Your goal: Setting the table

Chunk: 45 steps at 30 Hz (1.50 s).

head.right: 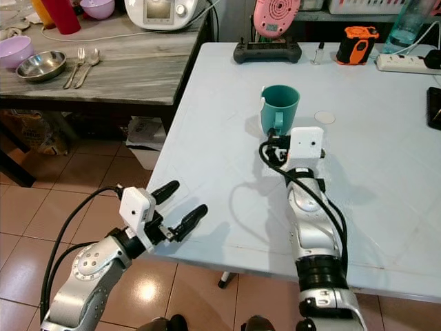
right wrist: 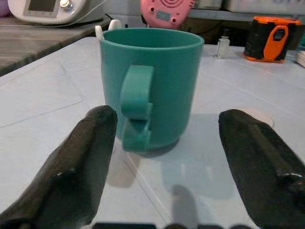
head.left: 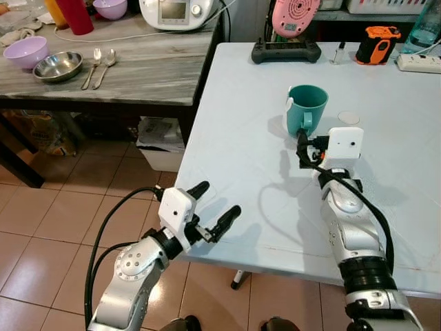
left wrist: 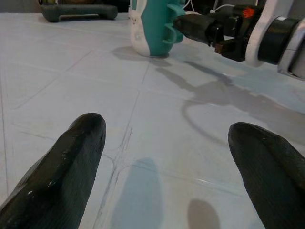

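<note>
A teal mug (head.left: 308,105) stands upright on the pale blue table (head.left: 241,152), its handle turned toward me. My right gripper (head.left: 302,143) lies low over the table just in front of the handle. In the right wrist view its black fingers (right wrist: 90,143) are spread open either side of the mug (right wrist: 162,81), a little short of it and holding nothing. My left gripper (head.left: 219,198) hovers open at the table's near left edge, far from the mug (left wrist: 152,28), with nothing between its fingertips (left wrist: 81,143).
A grey wooden side table (head.left: 145,69) at the left holds a purple bowl (head.left: 26,51), a steel bowl (head.left: 58,66), a fork and spoon (head.left: 100,65). A black controller (head.left: 285,51), orange device (head.left: 377,44) and power strip (head.left: 419,63) line the far edge. A white disc (head.left: 349,117) lies by the mug.
</note>
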Motion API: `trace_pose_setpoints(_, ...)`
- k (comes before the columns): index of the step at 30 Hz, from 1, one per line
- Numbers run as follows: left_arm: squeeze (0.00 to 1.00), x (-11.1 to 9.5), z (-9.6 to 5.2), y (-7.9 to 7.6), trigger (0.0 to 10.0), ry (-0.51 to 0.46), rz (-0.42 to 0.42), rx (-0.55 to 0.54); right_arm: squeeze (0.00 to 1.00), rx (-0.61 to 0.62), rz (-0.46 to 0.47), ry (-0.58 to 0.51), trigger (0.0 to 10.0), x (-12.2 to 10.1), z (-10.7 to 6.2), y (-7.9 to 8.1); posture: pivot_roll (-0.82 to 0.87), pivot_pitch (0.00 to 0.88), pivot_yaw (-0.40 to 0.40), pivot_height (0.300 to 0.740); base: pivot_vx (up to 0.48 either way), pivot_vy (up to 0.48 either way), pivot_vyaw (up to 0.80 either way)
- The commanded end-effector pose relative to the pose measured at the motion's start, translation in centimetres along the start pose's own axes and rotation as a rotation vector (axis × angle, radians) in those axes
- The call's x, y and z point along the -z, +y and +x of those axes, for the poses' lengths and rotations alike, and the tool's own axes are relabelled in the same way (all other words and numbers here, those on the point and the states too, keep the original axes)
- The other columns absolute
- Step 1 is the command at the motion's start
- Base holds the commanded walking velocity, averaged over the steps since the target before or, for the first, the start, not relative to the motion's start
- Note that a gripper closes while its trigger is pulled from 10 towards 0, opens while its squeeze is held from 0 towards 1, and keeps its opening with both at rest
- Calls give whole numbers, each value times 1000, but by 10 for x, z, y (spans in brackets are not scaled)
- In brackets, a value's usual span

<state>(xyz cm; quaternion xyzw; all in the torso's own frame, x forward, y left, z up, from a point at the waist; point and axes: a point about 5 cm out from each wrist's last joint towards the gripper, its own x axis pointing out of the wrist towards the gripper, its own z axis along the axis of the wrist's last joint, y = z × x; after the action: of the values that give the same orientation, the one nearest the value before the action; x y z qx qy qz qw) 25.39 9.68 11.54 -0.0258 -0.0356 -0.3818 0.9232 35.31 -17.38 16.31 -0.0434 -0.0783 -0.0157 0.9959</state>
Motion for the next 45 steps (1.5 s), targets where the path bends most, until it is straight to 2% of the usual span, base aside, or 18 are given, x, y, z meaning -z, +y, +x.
trace_pose_setpoints(1, 0, -1, -2, -1, 10000, 3, 2, 6, 0, -16, 1, -10, 0, -2, 3, 0, -230, 198, 75, 740, 0, 0, 0)
trace_pose_setpoints(22, 0, -2, -2, -2, 10000, 9, -5, -22, 0, -63, -36, -52, 0, -11, 22, -5, -216, 217, 77, 740, 0, 0, 0)
trace_pose_setpoints(30, 0, -8, 3, -7, 10000, -66, -72, 35, 0, -59, -42, -60, 0, -11, 23, -7, -222, 205, 71, 740, 0, 0, 0)
trace_pose_setpoints(45, 0, -12, 9, -5, 10000, -87, -55, 26, 0, -48, -48, -72, 0, -8, 20, -9, -234, 184, 65, 740, 0, 0, 0)
